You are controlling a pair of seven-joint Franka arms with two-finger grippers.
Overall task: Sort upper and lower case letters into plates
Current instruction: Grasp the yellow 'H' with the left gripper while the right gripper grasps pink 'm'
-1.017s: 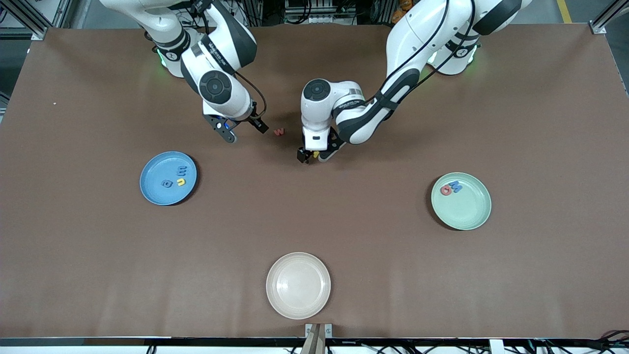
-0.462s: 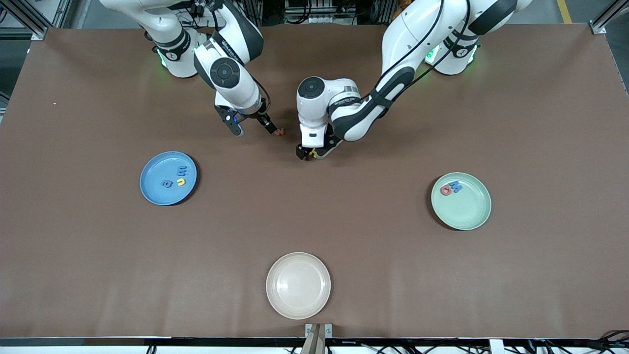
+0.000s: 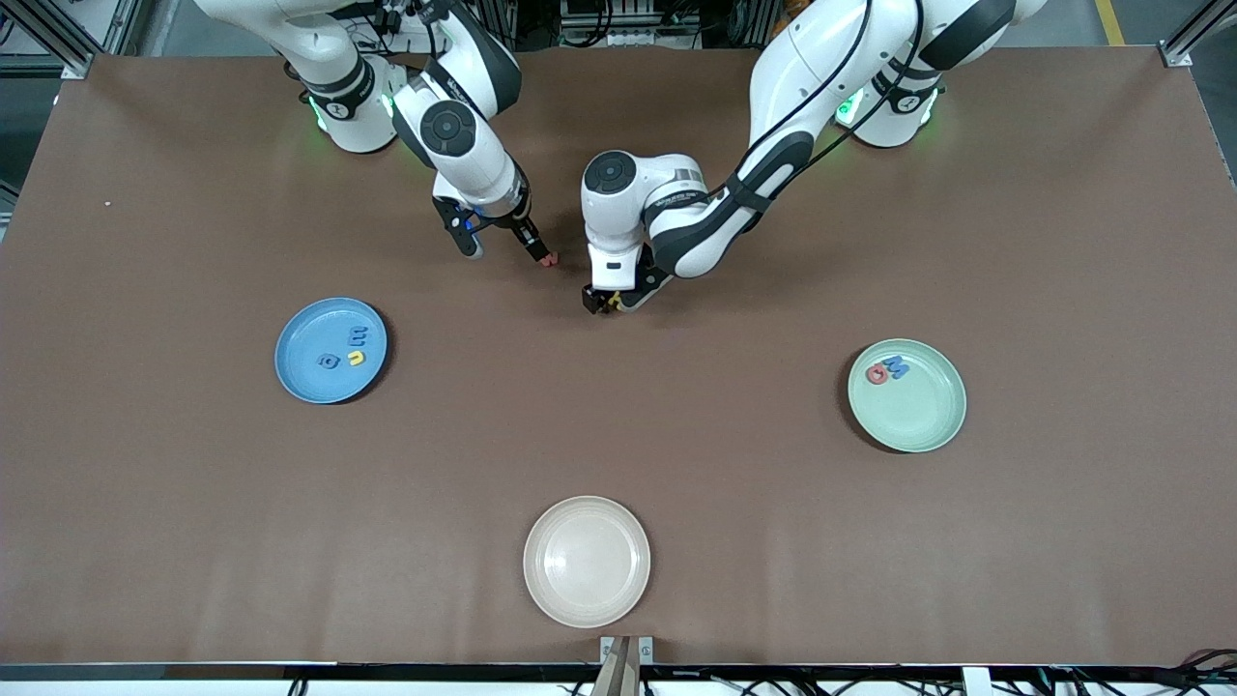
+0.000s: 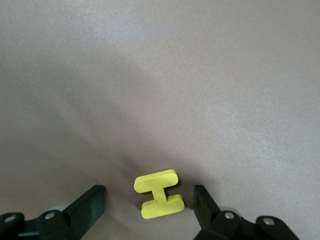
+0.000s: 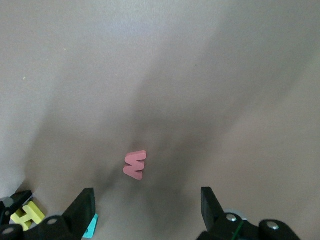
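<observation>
— Where are the two grippers?

— The left gripper (image 4: 149, 212) is down at the table (image 3: 676, 464), fingers apart either side of one yellow H (image 4: 158, 194), not touching it. The right gripper (image 5: 147, 212) is spread wide above one red w (image 5: 135, 165).

— And counted from the cream plate (image 3: 587, 561)?

— Both letters lie farther from the camera than it. The blue plate (image 3: 302, 372), toward the right arm's end, holds three letters; the green plate (image 3: 923, 416), toward the left arm's end, holds two.
</observation>
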